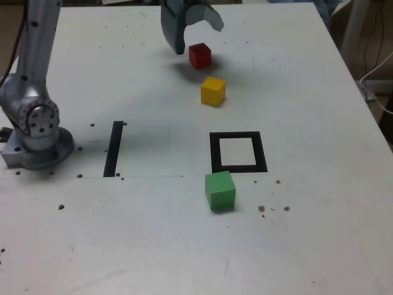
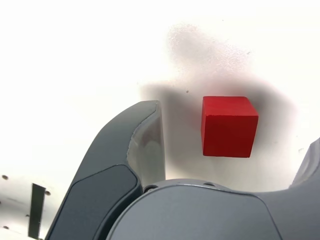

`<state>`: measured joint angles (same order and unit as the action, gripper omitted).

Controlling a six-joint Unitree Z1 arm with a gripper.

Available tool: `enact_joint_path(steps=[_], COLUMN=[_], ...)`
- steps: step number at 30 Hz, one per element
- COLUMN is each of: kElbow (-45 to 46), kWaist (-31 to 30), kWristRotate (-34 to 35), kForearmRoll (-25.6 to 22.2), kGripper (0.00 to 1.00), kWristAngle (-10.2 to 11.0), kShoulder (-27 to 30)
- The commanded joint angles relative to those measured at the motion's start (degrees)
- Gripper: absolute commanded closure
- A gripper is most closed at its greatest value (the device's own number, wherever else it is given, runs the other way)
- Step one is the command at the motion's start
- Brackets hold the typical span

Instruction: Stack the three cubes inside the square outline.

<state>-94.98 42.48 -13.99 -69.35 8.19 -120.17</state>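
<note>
Jaws spread, the tool (image 1: 198, 38) at upper centre should apparently centre over the red cube (image 1: 199, 56) before closing.

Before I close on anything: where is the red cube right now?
Exterior view: the red cube sits near the top edge, just beyond the yellow cube, beneath the open end effector.

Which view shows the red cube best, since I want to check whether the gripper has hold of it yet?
The wrist view: the red cube appears large and unobstructed, with bare surface between it and the dark jaw beside it. The exterior view shows it small, below the open gripper, beyond the yellow cube.
</note>
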Motion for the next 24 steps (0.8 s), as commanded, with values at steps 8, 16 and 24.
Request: enact_joint_path(steps=[8, 16, 24], kElbow=[-1.6, -2.37, -2.85], kWaist=[-0.63, -1.26, -1.26], kWristRotate=[0.58, 1.0, 2.2], kForearmRoll=[0.78, 0.11, 0.41], kGripper=[0.03, 0.16, 0.36], kWristAngle=[-1.3, -1.43, -0.73], kShoulder=[-4.57, -5.87, -5.86])
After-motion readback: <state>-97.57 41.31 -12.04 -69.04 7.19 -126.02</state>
